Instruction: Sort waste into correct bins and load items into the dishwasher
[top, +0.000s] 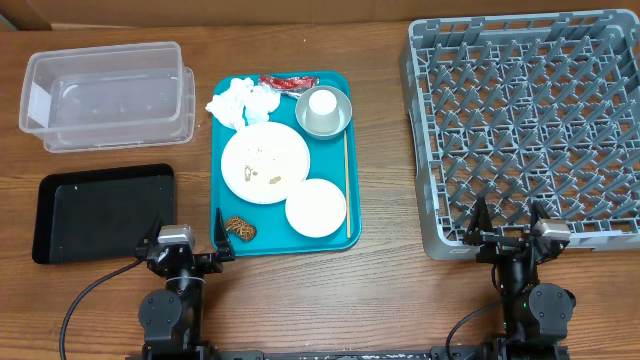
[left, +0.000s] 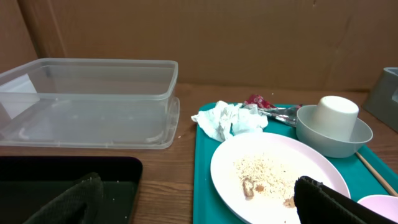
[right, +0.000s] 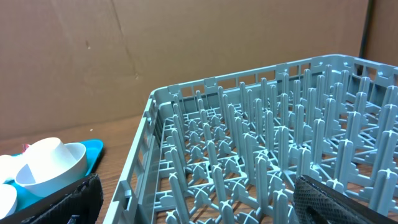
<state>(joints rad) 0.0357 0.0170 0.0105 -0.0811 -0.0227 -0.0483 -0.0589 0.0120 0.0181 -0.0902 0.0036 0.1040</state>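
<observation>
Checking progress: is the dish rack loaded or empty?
Empty. The dish rack shows only bare pegs and grid floor in overhead and right wrist views.

Soft, even light comes from above, and shadows beside the clear tub (top: 105, 95) and dish rack (top: 530, 130) are faint. The overhead view is sharp. In the wrist views, the left gripper (left: 202, 202) and right gripper (right: 199, 202) look dark and slightly blurred.

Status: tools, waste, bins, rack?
Left tool, right tool: open, empty. Napkins, wrapper, food lump, large plate, bowl all on teal tray. Tub, black tray, rack unloaded. Nothing blocking.
</observation>
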